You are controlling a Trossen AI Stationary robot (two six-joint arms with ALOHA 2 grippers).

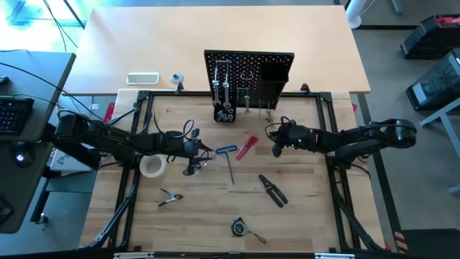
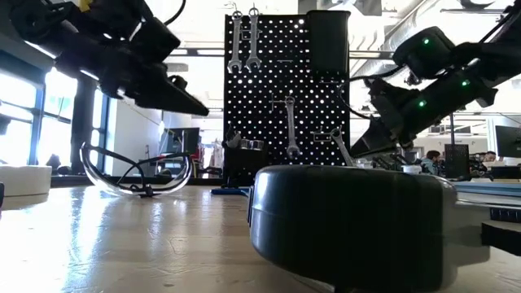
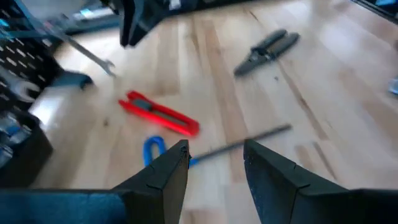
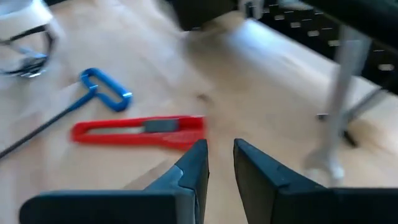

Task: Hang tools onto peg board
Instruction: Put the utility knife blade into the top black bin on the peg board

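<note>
The black peg board point(image 1: 248, 72) stands upright at the table's far side, with silver wrenches point(image 2: 244, 41) hanging on its hooks. On the table lie a blue-handled hex key point(image 1: 228, 155), a red-handled tool point(image 1: 246, 147), black-handled pliers point(image 1: 273, 189), clear glasses point(image 1: 192, 167) and a pale tape roll point(image 1: 153, 166). My left gripper point(image 3: 214, 155) hovers open just left of the hex key's blue handle point(image 3: 152, 148), holding nothing. My right gripper point(image 4: 221, 155) hovers right of the red tool point(image 4: 137, 132), its fingers a narrow gap apart and holding nothing.
A small spring clamp lies near the front left. A tape measure point(image 1: 241, 228) sits at the near edge and fills the low view's foreground. A black bin point(image 1: 272, 79) hangs on the board's right part. Beyond the board, a white tray point(image 1: 142, 78) lies on the far table.
</note>
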